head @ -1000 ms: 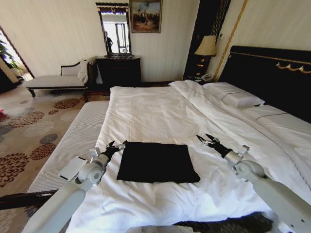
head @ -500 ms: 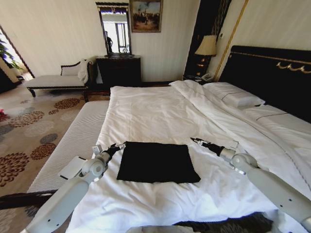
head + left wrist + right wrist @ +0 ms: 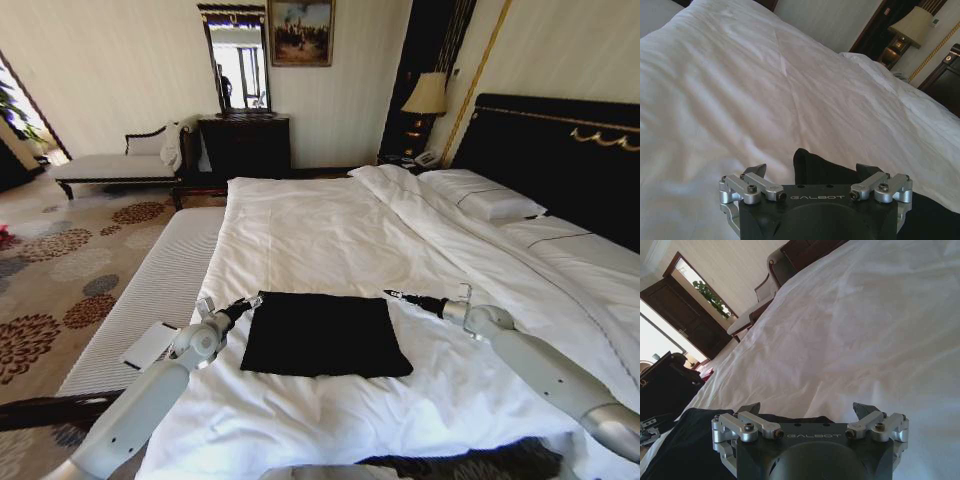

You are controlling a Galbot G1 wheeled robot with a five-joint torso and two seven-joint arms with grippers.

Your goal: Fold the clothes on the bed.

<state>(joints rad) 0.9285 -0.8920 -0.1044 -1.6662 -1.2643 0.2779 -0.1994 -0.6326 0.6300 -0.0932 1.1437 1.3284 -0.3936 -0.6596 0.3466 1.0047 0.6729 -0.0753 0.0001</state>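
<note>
Black fabric, a T-shirt [image 3: 324,334] folded into a neat rectangle, lay flat on the white bed [image 3: 320,225], well short of the pillows [image 3: 485,197] and the dark headboard [image 3: 565,160]. No print showed on the shirt's upper face.

The left gripper [image 3: 247,302] sat just beside the shirt's far left corner, low over the sheet. In the left wrist view the gripper [image 3: 811,169] had its two fingers spread wide, with that corner of the shirt [image 3: 825,170] lying between them and nothing pinched.

The right gripper [image 3: 392,295] hovered just beside the shirt's far right corner, its arm reaching in from the headboard side of the shirt. In the right wrist view the gripper [image 3: 809,409] was likewise spread apart and empty, with the shirt's edge [image 3: 685,440] below it and plain white sheet beyond.

Past the shirt the bed ran on smooth and white. Farther still from the shirt, a dark dresser [image 3: 245,143] stood against the wall under a mirror [image 3: 236,60], a pale chaise [image 3: 115,162] to its left, and an unlit lamp [image 3: 426,95] stood beside the headboard. A patterned carpet [image 3: 50,280] covered the floor left of the shirt.
</note>
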